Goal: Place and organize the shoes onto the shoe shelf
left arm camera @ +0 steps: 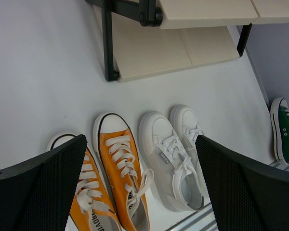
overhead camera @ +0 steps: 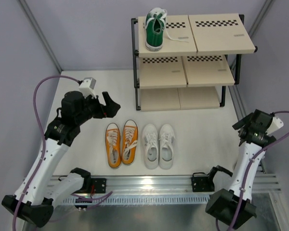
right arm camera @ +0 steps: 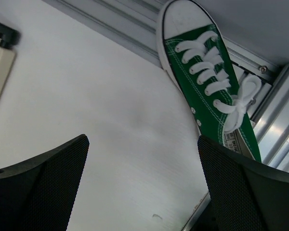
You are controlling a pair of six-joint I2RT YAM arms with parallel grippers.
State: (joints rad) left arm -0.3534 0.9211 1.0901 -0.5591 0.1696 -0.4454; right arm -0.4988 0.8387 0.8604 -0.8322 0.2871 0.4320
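Observation:
The shoe shelf (overhead camera: pixel 216 29) stands at the back of the table. One green shoe (overhead camera: pixel 155 31) stands on its top tier, at the left. The orange pair (overhead camera: pixel 121 143) and the white pair (overhead camera: pixel 159 146) lie side by side on the table in front of the shelf, toes toward it. My left gripper (overhead camera: pixel 111 105) is open and empty, above and behind the orange pair (left arm camera: pixel 111 163) and the white pair (left arm camera: pixel 176 154). My right gripper (overhead camera: pixel 242 132) is open and empty at the table's right side, above the second green shoe (right arm camera: pixel 207 82), which my right arm hides in the top view.
The second green shoe (left arm camera: pixel 285 130) lies by the aluminium rail (right arm camera: pixel 274 110) at the table's right edge. Another rail (overhead camera: pixel 149 183) runs along the near edge between the arm bases. The shelf's middle and bottom tiers (left arm camera: pixel 149 53) hold nothing. Grey walls close in the sides.

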